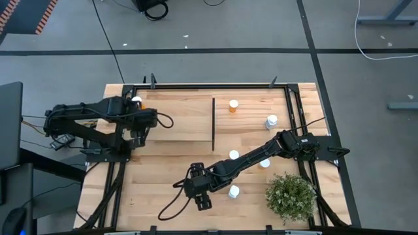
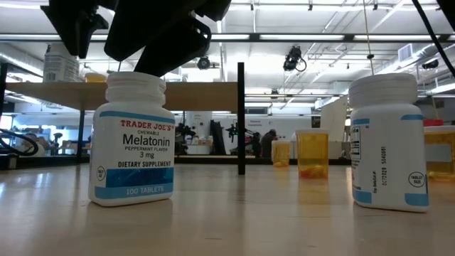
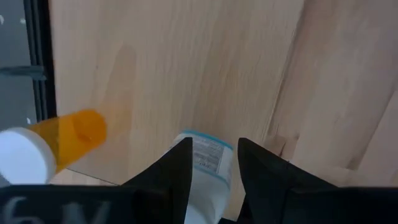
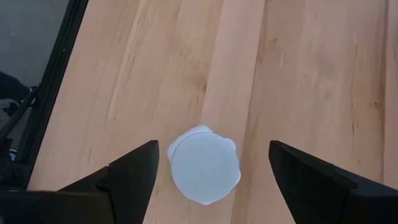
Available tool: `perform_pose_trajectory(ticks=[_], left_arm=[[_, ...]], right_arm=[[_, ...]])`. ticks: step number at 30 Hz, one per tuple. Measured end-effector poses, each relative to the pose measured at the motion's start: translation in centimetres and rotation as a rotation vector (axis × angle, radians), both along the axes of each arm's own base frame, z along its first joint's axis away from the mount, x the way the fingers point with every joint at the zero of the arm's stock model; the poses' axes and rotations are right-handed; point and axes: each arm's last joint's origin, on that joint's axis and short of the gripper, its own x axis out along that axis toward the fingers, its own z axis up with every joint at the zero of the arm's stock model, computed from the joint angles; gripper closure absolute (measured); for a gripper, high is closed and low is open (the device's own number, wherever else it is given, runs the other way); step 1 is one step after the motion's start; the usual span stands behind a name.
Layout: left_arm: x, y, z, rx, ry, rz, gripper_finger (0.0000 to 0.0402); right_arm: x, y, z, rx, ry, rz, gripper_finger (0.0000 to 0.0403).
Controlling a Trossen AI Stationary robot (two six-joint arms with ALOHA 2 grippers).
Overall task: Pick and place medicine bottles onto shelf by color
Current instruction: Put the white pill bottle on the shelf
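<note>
My left gripper [image 3: 211, 148] is over the left part of the light-wood shelf [image 1: 176, 121], part open by a white bottle with a blue-edged label [image 3: 208, 158]. Beside it on the shelf is an orange bottle with a white cap [image 3: 65, 142]. My right gripper [image 4: 212, 149] hangs open near the table's front, its fingers on either side of a white bottle's cap [image 4: 204, 167] and above it, touching nothing. In the low view this is the Melatonin bottle [image 2: 132, 142], which stands upright on the table. My left gripper does not hold the white bottle. The fingers come steeply from above and are clear of the bottle. The bottle's lower end points down at the shelf; I cannot tell whether it touches the shelf. The gripper hides the bottle's top.
Right of the shelf's black divider [image 1: 213, 124] stand an orange bottle [image 1: 233, 105] and a white one [image 1: 271, 121]. More white-capped bottles [image 1: 234, 155] [image 1: 265, 163] [image 1: 233, 191] stand on the table. A bushy potted plant [image 1: 290, 196] fills the near right corner.
</note>
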Motion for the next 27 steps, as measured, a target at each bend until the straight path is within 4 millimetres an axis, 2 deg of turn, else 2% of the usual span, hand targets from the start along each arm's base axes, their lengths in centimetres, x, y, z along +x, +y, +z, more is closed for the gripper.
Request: perform_pose_trajectory(ticks=[10, 13, 22, 27], left_arm=[[0.0, -0.1, 0.1, -0.005, -0.01, 0.02, 0.0266], [0.1, -0.3, 1.3, -0.015, -0.073, 0.029, 0.0262], [-0.3, -1.0, 7.3, -0.039, -0.362, 0.053, 0.0266], [-0.8, -1.2, 9.2, -0.046, -0.446, 0.071, 0.0266]], right_arm=[[0.0, 0.0, 0.0, 0.0, 0.0, 0.0, 0.0093], [0.0, 0.0, 0.0, -0.003, -0.001, 0.005, 0.0093], [-0.1, 0.1, 0.0, 0.008, 0.008, 0.08, 0.0093], [0.0, 0.1, 0.0, -0.027, -0.003, 0.082, 0.0093]])
